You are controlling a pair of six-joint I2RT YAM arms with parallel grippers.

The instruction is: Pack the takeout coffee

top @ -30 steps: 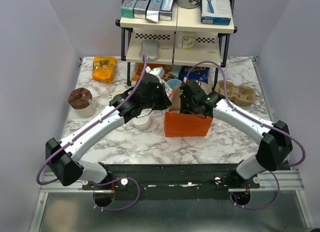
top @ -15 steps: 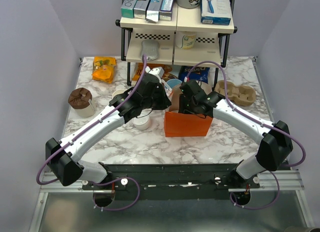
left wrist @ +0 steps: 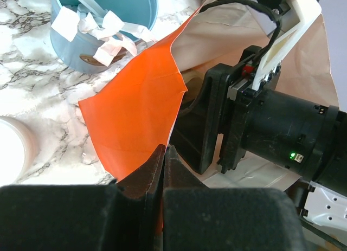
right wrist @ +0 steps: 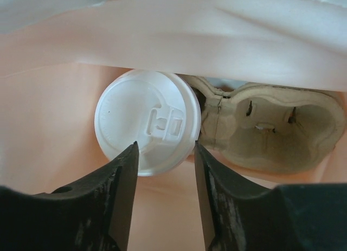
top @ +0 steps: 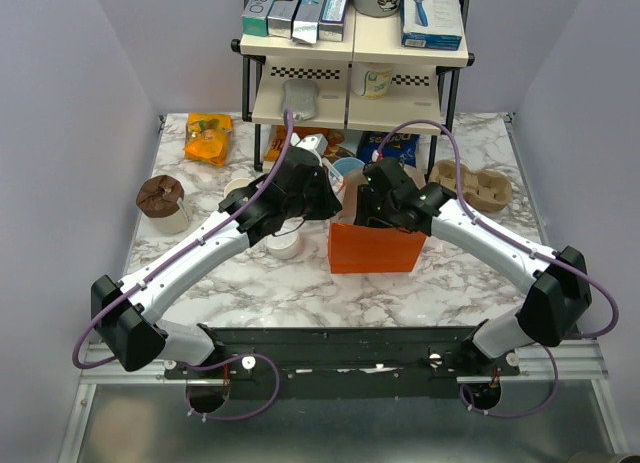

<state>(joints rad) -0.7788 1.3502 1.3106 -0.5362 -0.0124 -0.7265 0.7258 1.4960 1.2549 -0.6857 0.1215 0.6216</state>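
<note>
Right hand (right wrist: 165,148) spread, one takeout coffee (right wrist: 143,115), one carrier (right wrist: 271,126)

Bright, even light; close foregrounds in wrist views blur.

Smooth white plastic lid (right wrist: 146,121); matt, seemingly paper bag (left wrist: 135,115)

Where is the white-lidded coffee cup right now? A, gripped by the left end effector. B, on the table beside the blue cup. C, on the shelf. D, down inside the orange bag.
D: the right wrist view looks down on the coffee cup, white lid up, with the walls of the orange bag around it.
</note>
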